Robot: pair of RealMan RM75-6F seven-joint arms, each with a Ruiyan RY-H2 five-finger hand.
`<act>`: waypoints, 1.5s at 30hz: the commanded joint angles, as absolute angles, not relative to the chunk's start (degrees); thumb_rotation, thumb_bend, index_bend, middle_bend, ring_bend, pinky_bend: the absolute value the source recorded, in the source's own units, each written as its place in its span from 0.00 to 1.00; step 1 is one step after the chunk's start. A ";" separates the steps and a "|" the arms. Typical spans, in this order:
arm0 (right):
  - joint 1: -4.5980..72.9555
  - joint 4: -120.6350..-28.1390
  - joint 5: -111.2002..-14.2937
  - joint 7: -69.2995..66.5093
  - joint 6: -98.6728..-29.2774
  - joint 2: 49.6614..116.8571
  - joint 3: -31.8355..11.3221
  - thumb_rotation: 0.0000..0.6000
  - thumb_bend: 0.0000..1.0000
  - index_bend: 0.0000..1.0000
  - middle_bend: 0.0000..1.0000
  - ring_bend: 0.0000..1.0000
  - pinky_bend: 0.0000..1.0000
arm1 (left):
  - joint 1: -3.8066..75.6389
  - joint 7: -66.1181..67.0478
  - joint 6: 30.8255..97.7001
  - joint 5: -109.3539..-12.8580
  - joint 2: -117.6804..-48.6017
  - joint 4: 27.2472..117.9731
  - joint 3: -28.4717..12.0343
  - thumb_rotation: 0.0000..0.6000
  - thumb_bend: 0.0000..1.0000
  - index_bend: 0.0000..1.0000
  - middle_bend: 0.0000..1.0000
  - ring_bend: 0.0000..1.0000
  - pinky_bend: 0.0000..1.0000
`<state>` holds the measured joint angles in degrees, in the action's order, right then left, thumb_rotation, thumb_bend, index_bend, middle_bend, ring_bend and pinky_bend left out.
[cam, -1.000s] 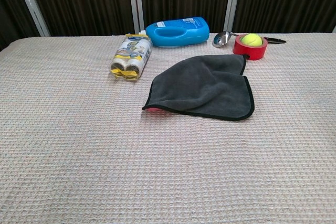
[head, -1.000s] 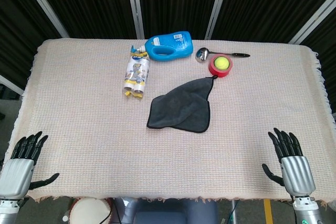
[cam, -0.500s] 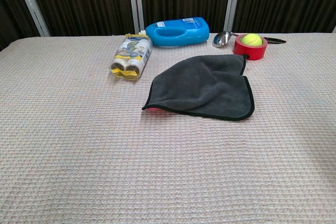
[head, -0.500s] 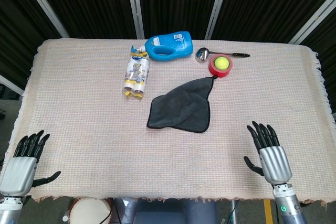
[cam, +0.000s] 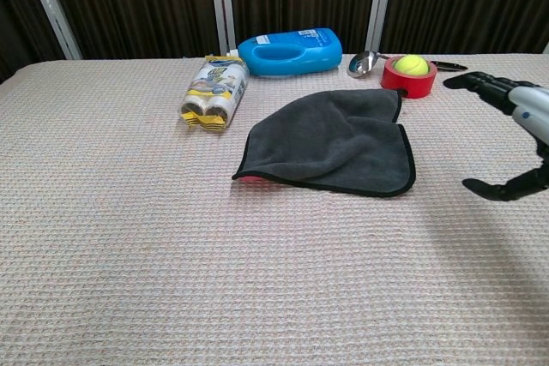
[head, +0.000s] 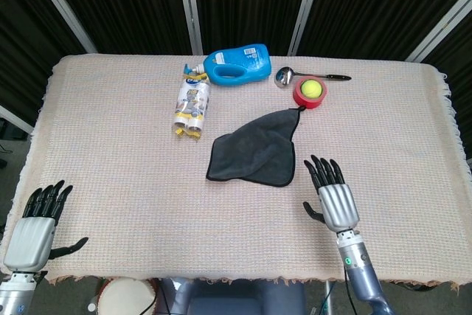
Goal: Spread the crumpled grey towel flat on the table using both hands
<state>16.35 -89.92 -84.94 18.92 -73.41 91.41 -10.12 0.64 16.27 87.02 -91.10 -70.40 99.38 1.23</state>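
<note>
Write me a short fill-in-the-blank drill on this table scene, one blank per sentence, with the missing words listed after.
1. The yellow ball sits inside the ring of red ____.
2. The grey towel has a thin ____ edge trim.
3. The hand nearer the towel is the robot's ____ one.
4. The blue bottle lies on its ____.

Missing words: tape; black; right; side
</note>
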 commanded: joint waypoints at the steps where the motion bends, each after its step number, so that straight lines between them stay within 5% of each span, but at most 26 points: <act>1: 18.31 -87.47 -83.30 19.90 -71.82 94.14 -11.23 1.00 0.31 0.04 0.00 0.00 0.01 | 0.76 16.57 86.84 -90.89 -70.62 99.18 1.14 1.00 0.00 0.00 0.00 0.00 0.02; 19: 24.88 -73.69 -76.94 20.79 -66.67 104.99 -13.08 1.00 0.31 0.04 0.00 0.00 0.01 | 1.33 17.67 86.44 -89.69 -71.87 98.16 0.51 1.00 0.00 0.00 0.00 0.00 0.02; 45: 29.49 -62.25 -72.95 19.91 -64.38 110.69 -14.25 1.00 0.31 0.04 0.00 0.00 0.01 | 1.65 18.38 86.69 -89.28 -72.35 98.12 0.37 1.00 0.00 0.00 0.00 0.00 0.02</act>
<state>29.28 -62.59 -72.98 20.18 -64.15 110.39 -14.07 1.66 18.37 86.68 -89.27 -72.34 98.12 0.36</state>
